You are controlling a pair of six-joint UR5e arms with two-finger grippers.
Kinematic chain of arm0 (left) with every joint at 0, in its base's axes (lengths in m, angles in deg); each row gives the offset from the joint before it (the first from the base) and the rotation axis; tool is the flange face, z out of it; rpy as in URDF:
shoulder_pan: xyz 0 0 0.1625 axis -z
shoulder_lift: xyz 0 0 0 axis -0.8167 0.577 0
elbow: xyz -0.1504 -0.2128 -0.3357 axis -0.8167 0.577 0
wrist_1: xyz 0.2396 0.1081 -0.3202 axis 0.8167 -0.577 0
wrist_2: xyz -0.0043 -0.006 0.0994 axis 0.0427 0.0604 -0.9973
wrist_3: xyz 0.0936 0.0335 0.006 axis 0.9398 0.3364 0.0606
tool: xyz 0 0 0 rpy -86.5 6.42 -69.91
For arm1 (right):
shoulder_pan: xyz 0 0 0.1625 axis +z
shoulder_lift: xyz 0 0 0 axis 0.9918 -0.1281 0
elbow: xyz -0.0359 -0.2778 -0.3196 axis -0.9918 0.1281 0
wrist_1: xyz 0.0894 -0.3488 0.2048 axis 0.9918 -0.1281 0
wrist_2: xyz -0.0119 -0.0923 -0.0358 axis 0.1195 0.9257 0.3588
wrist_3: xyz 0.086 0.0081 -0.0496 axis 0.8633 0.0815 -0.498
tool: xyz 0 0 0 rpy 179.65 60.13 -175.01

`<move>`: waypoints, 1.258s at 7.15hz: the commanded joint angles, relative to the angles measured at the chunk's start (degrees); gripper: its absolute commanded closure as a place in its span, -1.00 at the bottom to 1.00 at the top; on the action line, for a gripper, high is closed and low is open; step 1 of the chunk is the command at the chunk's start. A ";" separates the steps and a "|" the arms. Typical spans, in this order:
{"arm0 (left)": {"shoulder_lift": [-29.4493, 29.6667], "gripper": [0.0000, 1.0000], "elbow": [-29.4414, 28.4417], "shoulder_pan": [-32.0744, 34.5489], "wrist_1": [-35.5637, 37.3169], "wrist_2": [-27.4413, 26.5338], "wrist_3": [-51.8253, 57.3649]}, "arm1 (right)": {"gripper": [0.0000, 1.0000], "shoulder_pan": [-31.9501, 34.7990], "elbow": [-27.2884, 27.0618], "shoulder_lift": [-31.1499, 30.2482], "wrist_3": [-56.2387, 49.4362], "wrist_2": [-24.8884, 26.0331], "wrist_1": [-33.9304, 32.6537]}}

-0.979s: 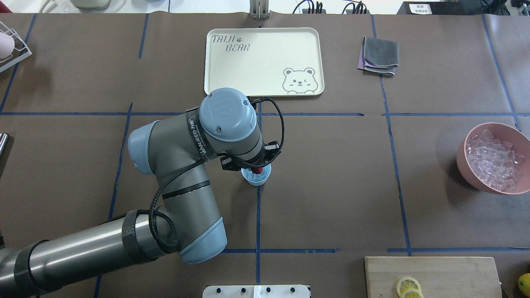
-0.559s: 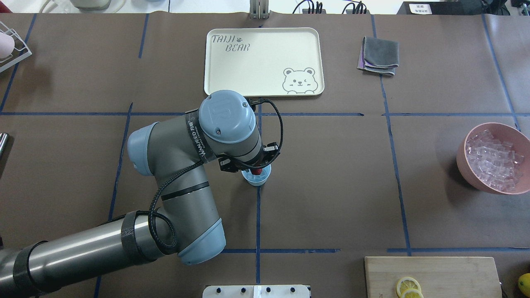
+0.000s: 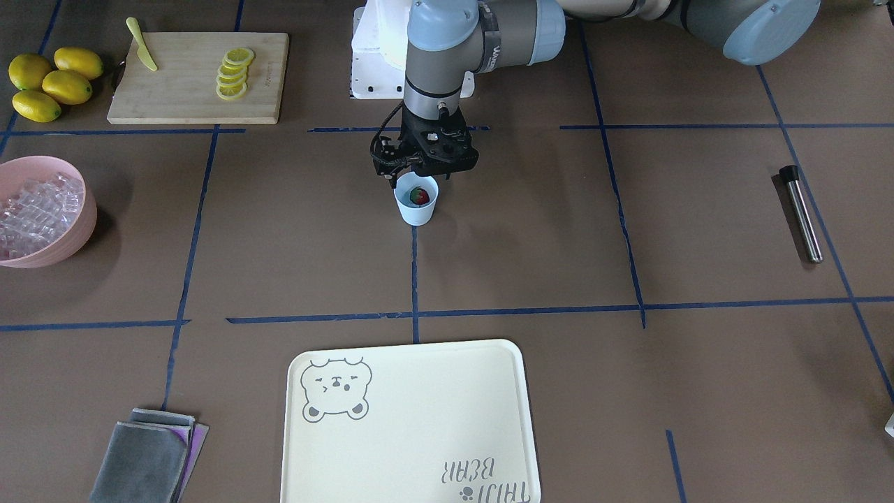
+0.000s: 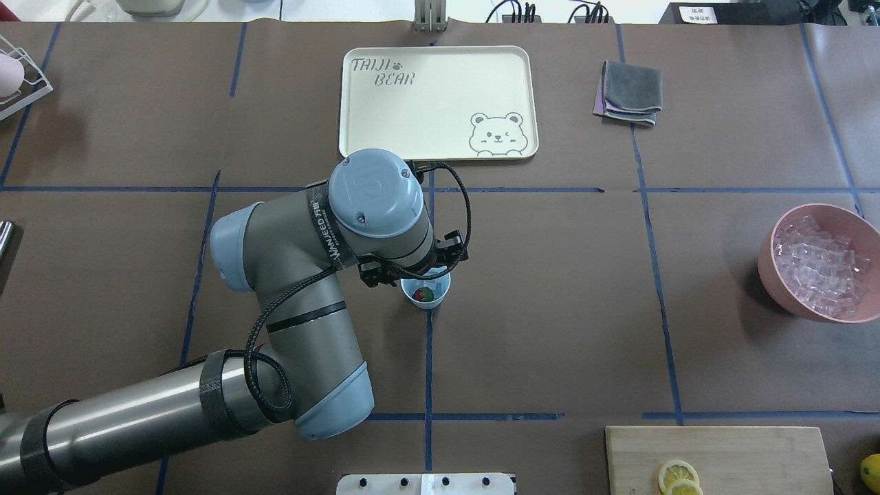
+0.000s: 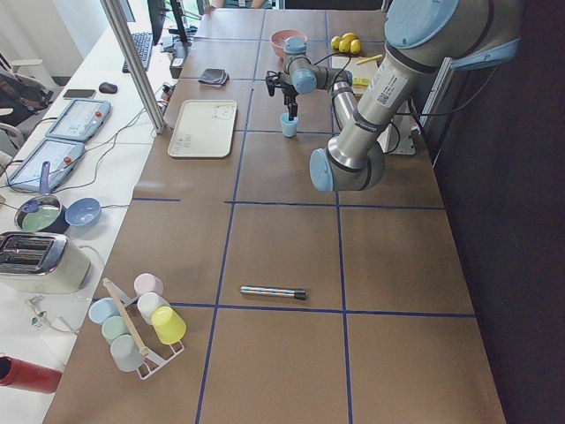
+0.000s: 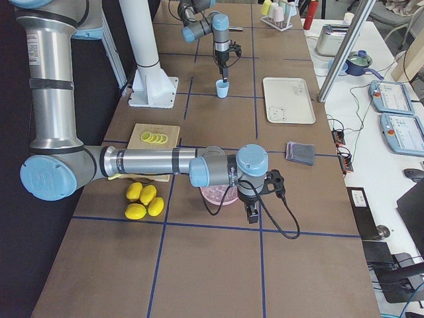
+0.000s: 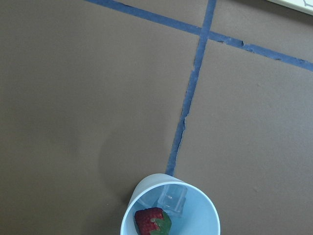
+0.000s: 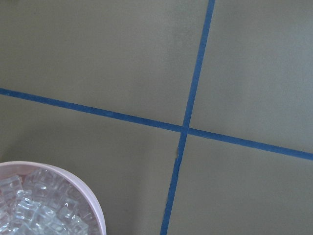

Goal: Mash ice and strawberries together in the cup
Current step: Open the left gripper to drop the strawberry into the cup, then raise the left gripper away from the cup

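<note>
The pale blue cup stands on a blue tape line near the table's middle. Inside it lie a red strawberry with a green top and one clear ice cube; the strawberry also shows from overhead. My left gripper hangs just above the cup's mouth, open, with nothing between its fingers. A heap of ice fills the pink bowl at the right. My right gripper hovers next to that bowl; I cannot tell whether it is open or shut.
A cream bear tray lies beyond the cup, a folded grey cloth to its right. A metal rod lies on the robot's left side. A cutting board with lemon slices and whole lemons sit near the base.
The strawberry was held at the left gripper's tips over the cup; now it lies inside the cup and the jaws stand wider. The left arm barely shifted.
</note>
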 commanded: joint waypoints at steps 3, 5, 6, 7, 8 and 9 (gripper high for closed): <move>-7.99 -1.00 9.49 5.67 4.46 1.82 11.77 | -0.98 0.00 0.30 -0.79 -0.76 -0.17 0.00; -13.72 -1.00 12.17 13.04 4.83 8.13 21.08 | -0.98 1.75 0.21 -0.79 -1.90 -0.44 0.00; -15.92 -1.00 12.26 16.47 4.83 9.81 26.96 | -0.98 2.63 0.12 -0.53 -1.99 -0.87 0.00; -19.07 -1.00 12.26 19.99 4.83 12.70 32.76 | -0.98 3.25 0.03 -0.61 -3.30 -2.18 -0.09; -22.23 -1.00 12.26 23.50 4.75 15.17 38.22 | -0.98 3.51 0.12 -0.79 -3.40 -3.33 -0.17; -26.36 -1.00 12.34 26.93 4.48 17.89 45.23 | -0.98 3.52 0.03 -1.14 -2.62 -4.30 -0.18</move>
